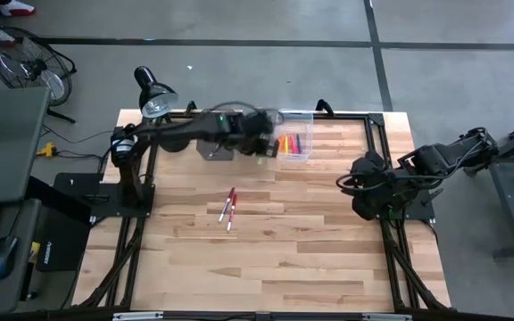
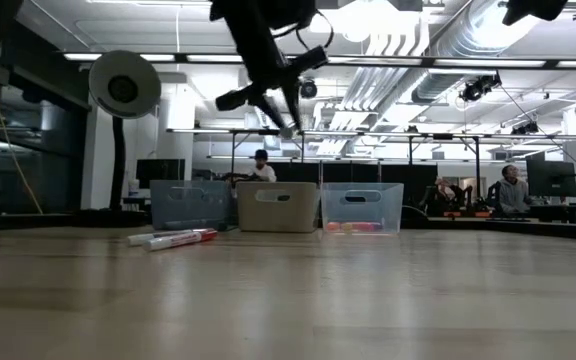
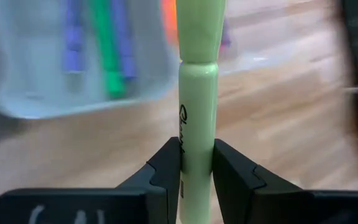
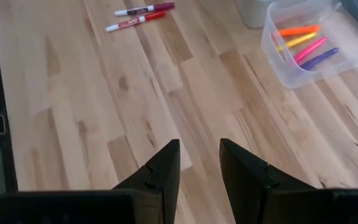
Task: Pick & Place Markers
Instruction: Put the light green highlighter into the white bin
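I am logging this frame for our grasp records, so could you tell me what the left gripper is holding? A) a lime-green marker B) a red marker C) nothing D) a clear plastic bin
A: in the left wrist view the left gripper has its fingers clamped on an upright lime-green marker, above the table.
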Action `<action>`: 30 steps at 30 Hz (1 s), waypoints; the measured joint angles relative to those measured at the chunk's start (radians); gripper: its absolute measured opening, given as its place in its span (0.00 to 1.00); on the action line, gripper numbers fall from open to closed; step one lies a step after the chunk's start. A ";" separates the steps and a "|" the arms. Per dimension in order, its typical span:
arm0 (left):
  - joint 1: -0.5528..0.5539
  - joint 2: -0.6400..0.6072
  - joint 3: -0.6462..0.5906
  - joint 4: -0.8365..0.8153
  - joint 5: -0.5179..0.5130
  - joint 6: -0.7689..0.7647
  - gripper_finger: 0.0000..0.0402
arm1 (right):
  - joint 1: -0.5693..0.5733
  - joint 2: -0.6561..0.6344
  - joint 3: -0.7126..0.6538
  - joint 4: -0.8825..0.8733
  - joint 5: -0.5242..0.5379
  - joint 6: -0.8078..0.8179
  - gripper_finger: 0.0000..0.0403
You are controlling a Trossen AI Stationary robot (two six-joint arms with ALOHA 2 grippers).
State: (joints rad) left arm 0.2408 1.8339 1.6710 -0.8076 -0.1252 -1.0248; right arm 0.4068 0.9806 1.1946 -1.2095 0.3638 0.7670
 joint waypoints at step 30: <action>0.258 0.235 0.095 -0.012 0.057 0.243 0.18 | 0.000 0.000 0.000 -0.166 0.145 0.168 0.26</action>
State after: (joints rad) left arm 0.4984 2.0693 1.7659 -0.8201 -0.0683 -0.7818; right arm 0.4068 0.9802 1.1946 -1.3750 0.5089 0.9355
